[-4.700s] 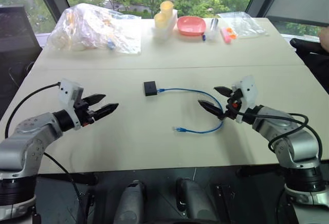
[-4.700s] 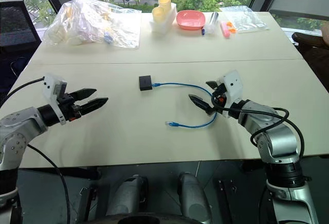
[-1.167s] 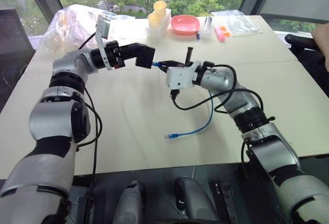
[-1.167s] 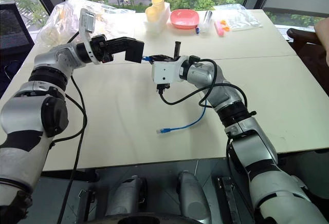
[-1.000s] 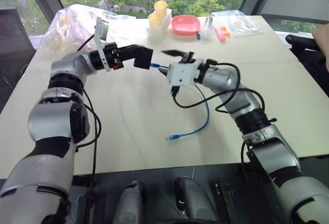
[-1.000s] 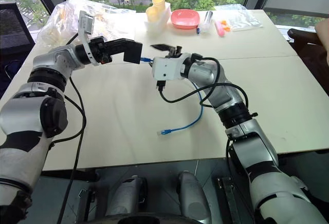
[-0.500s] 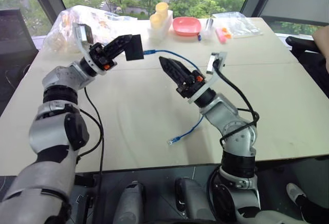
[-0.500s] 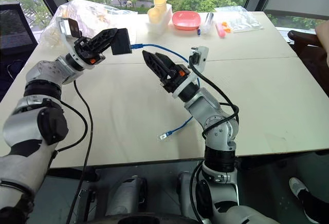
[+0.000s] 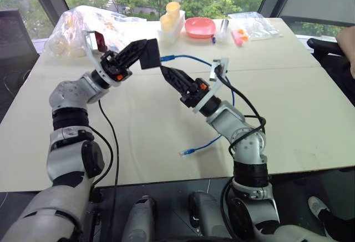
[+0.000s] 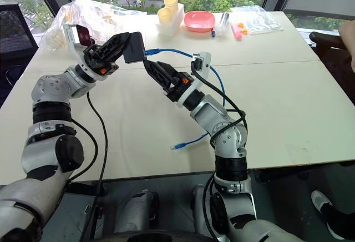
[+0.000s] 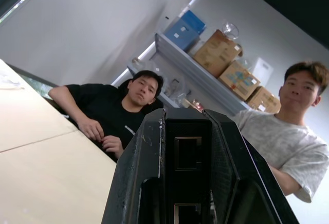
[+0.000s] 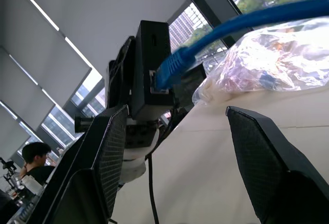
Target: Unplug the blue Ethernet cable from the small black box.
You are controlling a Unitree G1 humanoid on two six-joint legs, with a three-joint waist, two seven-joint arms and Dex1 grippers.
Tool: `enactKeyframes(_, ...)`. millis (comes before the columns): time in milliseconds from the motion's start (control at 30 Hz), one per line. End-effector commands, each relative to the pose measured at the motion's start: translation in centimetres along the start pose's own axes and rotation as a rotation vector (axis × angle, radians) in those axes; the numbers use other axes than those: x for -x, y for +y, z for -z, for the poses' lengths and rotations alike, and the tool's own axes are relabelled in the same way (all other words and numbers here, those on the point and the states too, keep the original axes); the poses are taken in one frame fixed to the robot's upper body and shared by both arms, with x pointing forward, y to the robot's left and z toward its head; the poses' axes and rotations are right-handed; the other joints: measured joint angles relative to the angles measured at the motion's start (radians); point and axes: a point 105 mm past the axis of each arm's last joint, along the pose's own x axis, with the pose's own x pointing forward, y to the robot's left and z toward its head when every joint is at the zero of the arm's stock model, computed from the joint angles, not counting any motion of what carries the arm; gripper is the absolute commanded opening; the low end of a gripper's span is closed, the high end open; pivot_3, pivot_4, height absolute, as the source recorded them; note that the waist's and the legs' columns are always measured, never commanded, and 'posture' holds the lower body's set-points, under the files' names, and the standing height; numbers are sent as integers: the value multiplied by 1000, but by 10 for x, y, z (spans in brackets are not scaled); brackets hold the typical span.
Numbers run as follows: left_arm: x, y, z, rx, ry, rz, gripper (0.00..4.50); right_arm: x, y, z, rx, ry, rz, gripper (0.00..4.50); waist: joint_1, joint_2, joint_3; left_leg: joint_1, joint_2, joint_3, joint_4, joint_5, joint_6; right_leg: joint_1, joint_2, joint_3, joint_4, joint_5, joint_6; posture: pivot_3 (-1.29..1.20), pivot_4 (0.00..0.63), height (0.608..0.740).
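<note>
Upper left of frame: left gripper (image 9: pixel 135 55) clamps small black box (image 9: pixel 149 54), blue Ethernet cable (image 9: pixel 188 59) plugged in.
Right gripper (image 9: pixel 173 78) apart, empty; cord looks limp and light, so best pinched at the stiff plug (image 12: pixel 169 68).

Left claw (image 9: pixel 145 53) raised, clamped; right claw (image 9: pixel 173 76) raised, fingers apart

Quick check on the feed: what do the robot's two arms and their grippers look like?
Both arms are silver-grey segments with black joints and loose black cables. Left gripper and right gripper each have two black textured fingers, red-orange marks at the base and a white camera block.
</note>
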Motion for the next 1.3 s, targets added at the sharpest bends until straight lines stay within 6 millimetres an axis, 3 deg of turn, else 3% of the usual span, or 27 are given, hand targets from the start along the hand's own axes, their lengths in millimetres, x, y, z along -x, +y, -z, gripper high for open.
enactKeyframes(33,-5,-11,-6,-29,-19,43,564,-5,9,-9,14,-49,-40,3140,0,0,0,0,0,0,0,0,0,0,0,0,0,0,0,0,150,740)
enactKeyframes(900,-3,-8,0,-10,-20,35,564,-8,9,-6,-2,-61,-52,3140,0,0,0,0,0,0,0,0,0,0,0,0,0,0,0,0,150,740)
enactKeyframes(1000,-2,-7,0,-11,-23,32,564,-9,10,-7,-11,-69,-57,2372,0,0,0,0,0,0,0,0,0,0,0,0,-1,0,0,0,150,740)
enactKeyframes(1167,-1,-6,1,-11,-22,25,564,-8,13,-7,-19,-73,-79,73,0,0,0,0,0,0,0,0,0,0,0,0,-1,0,0,0,150,740)
enactKeyframes(1300,-1,-5,2,-9,-22,22,564,-8,14,-8,-27,-79,-86,23,0,0,0,0,0,0,0,0,0,0,0,0,-1,0,0,0,150,740)
